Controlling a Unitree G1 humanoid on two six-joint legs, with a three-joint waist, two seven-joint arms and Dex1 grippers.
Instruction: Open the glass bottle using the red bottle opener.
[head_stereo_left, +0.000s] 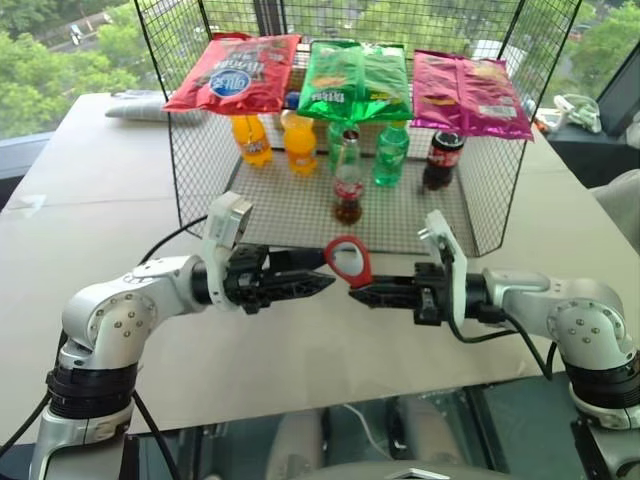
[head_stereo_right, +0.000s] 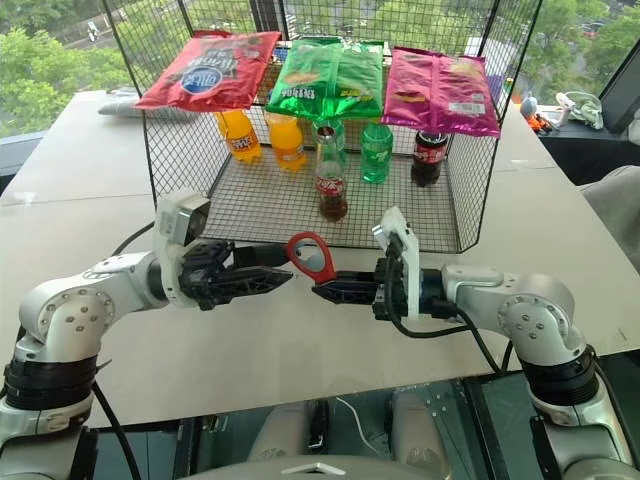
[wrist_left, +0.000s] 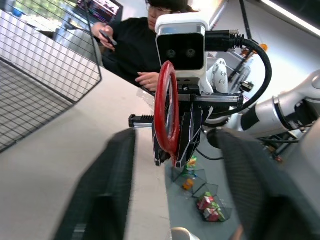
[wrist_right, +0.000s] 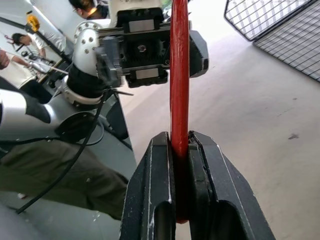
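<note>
Red bottle opener (head_stereo_left: 348, 260) hangs above the pale table (head_stereo_left: 100, 230), between our two grippers and just in front of the wire basket (head_stereo_left: 200, 160). We pinch its short handle in our right gripper (head_stereo_left: 357, 293), both black fingers pressed flat against it, so the ring-shaped head stands up and leans toward the basket. Our left gripper (head_stereo_left: 325, 282) points in from the left with its fingers spread apart, their tips beside the ring and clear of it. Beyond the opener, the glass bottle (head_stereo_left: 348, 180) stands upright on the near part of the basket floor. Behind it we see two orange soda bottles (head_stereo_left: 275, 140) to the left, green plastic bottles (head_stereo_left: 390, 152) and a dark cola bottle (head_stereo_left: 443, 158) to the right. Three crisp bags (head_stereo_left: 360, 80), red, green and pink, lie across the basket's top. In the left wrist view a person in black (wrist_left: 132, 47) sits past the table.
</note>
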